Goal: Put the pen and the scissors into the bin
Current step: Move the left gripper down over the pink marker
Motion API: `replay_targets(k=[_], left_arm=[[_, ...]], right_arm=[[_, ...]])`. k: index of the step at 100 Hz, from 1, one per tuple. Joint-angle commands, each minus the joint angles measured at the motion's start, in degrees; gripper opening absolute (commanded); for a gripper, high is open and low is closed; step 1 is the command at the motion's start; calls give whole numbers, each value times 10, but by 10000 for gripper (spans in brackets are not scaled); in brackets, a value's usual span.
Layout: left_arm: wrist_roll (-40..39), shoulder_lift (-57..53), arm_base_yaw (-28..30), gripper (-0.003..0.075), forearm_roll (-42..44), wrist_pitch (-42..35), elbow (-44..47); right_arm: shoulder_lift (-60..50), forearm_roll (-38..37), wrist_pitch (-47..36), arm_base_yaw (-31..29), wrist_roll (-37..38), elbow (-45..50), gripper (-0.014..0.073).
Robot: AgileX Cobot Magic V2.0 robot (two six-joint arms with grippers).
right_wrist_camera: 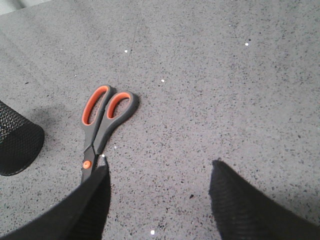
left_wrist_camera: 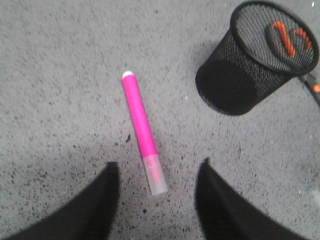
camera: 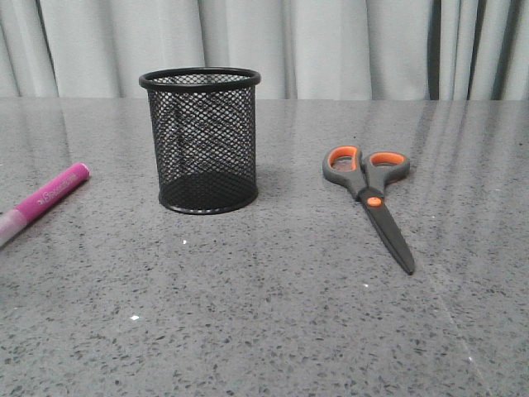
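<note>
The black mesh bin (camera: 202, 141) stands upright on the grey table, nothing showing inside it. The magenta pen (camera: 45, 198) lies flat at the far left, its pale cap end toward the near edge. In the left wrist view the pen (left_wrist_camera: 141, 125) lies lengthwise, cap end between the fingers of my open left gripper (left_wrist_camera: 156, 167), which hovers above it; the bin (left_wrist_camera: 252, 60) is beside. The scissors (camera: 374, 194) lie closed to the right of the bin, blades toward me. My open right gripper (right_wrist_camera: 160, 167) hovers beside the scissors (right_wrist_camera: 101, 122), one finger overlapping the blades.
Pale curtains hang behind the table's far edge (camera: 372, 100). The speckled grey tabletop (camera: 264, 314) spreads around the three objects. Neither arm shows in the front view.
</note>
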Motion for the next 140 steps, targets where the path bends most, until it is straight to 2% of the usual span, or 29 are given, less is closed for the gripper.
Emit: replay_targets(k=[1, 31, 67, 83, 107, 113, 124, 140], left_arm=[[4, 14, 0, 462, -30, -7, -20], [13, 66, -1, 438, -31, 6, -56], [13, 120, -19, 438, 14, 63, -134], [14, 120, -52, 438, 22, 62, -162], [18, 120, -56, 438, -8, 34, -164], [19, 125, -56, 432, 5, 48, -167], [-18, 145, -57, 365, 53, 85, -178], [-27, 183, -73, 359, 61, 129, -220]], right_arm=[[4, 11, -32, -3, -8, -21, 405], [11, 11, -32, -3, -29, -34, 400], [92, 11, 12, -3, -57, -102, 400], [97, 11, 9, -3, -58, -107, 400], [97, 11, 9, -3, -58, -107, 400], [97, 11, 9, -3, -58, -107, 400], [97, 11, 6, -3, -58, -107, 400], [97, 11, 1, -3, -58, -107, 400]])
